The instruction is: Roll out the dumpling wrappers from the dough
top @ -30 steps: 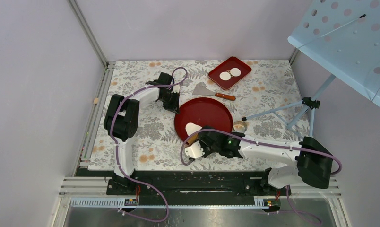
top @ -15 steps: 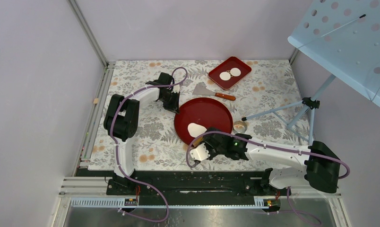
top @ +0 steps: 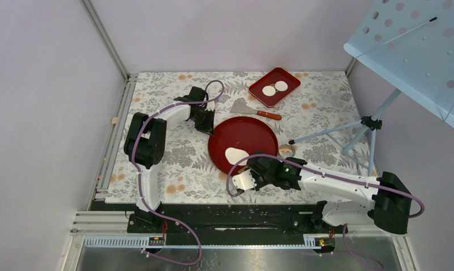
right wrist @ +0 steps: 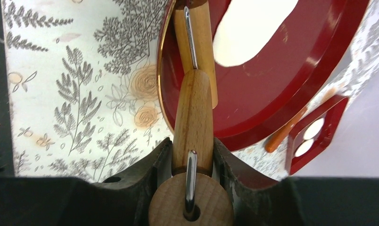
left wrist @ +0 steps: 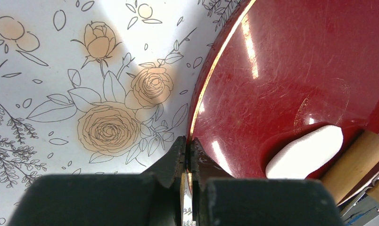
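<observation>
My left gripper (left wrist: 186, 149) is pinching the red plate (left wrist: 291, 66) at its left rim. My right gripper (right wrist: 192, 157) is gripping the rolling pin (right wrist: 193, 110) beside the dough (top: 234, 154), which is lying by the plate's near edge.

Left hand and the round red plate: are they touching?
Touching. The left wrist view shows the left hand pinched shut on the plate's rim.

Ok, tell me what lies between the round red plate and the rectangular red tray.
A flat metal scraper with an orange handle, alone on that stretch; the top view shows it.
</observation>
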You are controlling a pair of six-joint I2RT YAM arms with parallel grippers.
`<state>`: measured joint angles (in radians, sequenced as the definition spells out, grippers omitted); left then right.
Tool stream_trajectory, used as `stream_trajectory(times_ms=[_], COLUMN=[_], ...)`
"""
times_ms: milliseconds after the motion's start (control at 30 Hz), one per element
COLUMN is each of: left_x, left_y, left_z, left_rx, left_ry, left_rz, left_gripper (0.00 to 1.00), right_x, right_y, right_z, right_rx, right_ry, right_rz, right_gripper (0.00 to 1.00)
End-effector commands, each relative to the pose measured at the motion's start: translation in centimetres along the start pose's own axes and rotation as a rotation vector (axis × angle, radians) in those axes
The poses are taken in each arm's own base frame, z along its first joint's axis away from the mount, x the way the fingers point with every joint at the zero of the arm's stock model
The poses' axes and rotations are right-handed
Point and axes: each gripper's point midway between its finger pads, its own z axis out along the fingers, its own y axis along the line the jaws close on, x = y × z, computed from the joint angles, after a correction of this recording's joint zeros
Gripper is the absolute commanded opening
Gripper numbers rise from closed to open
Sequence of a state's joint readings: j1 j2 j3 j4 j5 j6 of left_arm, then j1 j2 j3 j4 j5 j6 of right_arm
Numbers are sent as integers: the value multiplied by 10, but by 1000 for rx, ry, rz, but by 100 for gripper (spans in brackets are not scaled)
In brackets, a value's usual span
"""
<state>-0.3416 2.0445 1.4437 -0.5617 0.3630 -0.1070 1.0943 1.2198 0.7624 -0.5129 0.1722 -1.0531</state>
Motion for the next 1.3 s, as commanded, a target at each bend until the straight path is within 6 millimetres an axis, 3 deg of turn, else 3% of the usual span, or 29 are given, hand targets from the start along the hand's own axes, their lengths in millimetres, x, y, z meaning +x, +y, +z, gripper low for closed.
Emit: stream_trajectory(times_ms=[0, 133, 200, 300, 433, 600, 767, 933, 1267], left_x=[-1, -1, -1, -2, -2, -1, -2, -2, -2], left_y=[18, 19, 19, 19, 19, 19, 18, 18, 17], left_z=[4, 5, 5, 4, 4, 4, 4, 4, 3], left_rx=[-94, -96, -96, -96, -96, -93, -90, -88, -86], left_ry=[-23, -22, -22, -24, -24, -23, -24, -25, -28], left_rz=[2, 2, 2, 1, 2, 2, 3, 4, 4], left_gripper=[0, 0, 0, 0, 0, 0, 0, 0, 0], right_x=[26, 4, -6, -24, -33, -32, -31, -14, 7], right_y=[71, -11, -44, -75, -99, -96, -69, -48, -6], right_z=[-26, -41, -48, -54, -41, -9, 22, 49, 81], right_rx=[-342, -49, 55, 132, 184, 151, 58, 22, -93], right_ry=[88, 30, 1, -51, -36, 39, 100, 221, 327], right_rz=[64, 215, 272, 363, 422, 434, 411, 378, 328], right_gripper=[0, 0, 0, 0, 0, 0, 0, 0, 0])
